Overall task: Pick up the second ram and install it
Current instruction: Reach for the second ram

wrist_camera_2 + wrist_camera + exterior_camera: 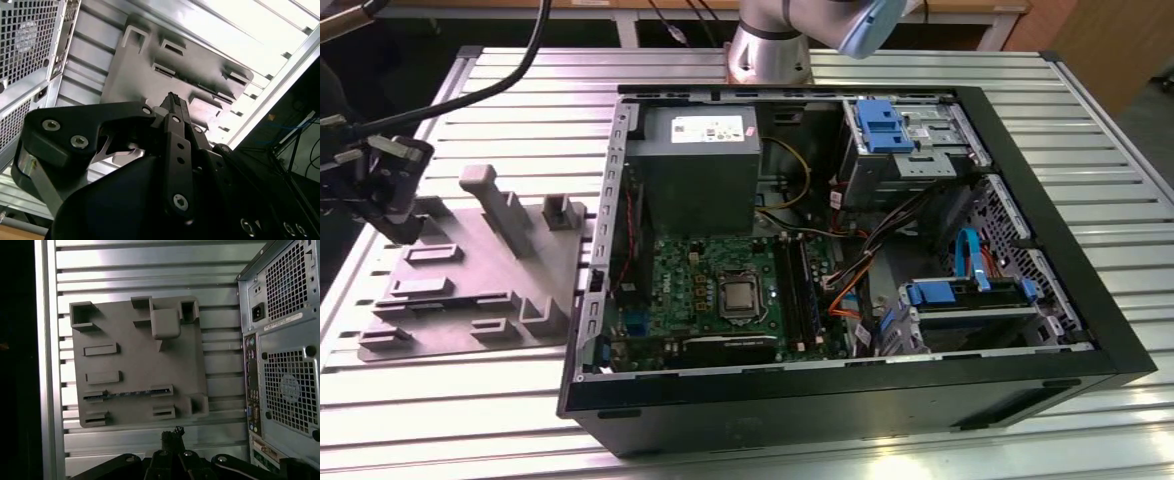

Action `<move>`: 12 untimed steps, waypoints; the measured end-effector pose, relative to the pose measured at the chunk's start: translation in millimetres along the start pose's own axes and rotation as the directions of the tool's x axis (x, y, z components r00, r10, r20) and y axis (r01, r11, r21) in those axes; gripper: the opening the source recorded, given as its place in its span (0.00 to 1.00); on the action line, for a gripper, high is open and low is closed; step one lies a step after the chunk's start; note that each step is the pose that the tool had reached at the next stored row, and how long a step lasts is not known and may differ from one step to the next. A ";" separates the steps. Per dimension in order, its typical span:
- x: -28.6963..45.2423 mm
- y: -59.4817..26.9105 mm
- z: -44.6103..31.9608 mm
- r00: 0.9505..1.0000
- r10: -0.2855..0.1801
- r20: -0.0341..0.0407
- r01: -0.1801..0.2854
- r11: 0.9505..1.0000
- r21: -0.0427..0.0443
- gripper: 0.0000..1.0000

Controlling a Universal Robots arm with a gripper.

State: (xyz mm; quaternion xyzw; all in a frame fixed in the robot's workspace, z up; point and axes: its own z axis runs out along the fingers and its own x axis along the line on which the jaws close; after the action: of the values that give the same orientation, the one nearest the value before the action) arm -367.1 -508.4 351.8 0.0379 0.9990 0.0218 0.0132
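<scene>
We see a robotics lab or workshop bench: an open computer case [854, 412] lies on a slatted aluminium table [1067, 100], a grey moulded fixture [467, 290] just beside it at the exterior view's left, the arm's base [770, 50] standing behind it.

The second ram [127, 393] is a thin dark strip flecked blue-green. It sits edge-up in the grey fixture [135, 365].
</scene>
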 end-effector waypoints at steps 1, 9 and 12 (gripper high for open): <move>0.9 -0.2 1.4 1.000 0.000 0.000 0.000 1.000 0.000 0.10; 8.4 -1.1 12.1 1.000 0.000 0.000 0.000 1.000 0.000 0.10; 11.2 -0.8 16.0 1.000 0.000 0.000 0.000 1.000 0.000 0.10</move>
State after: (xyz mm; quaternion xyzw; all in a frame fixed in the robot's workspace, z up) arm -377.9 -507.7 335.5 0.0379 0.9990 0.0217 0.0131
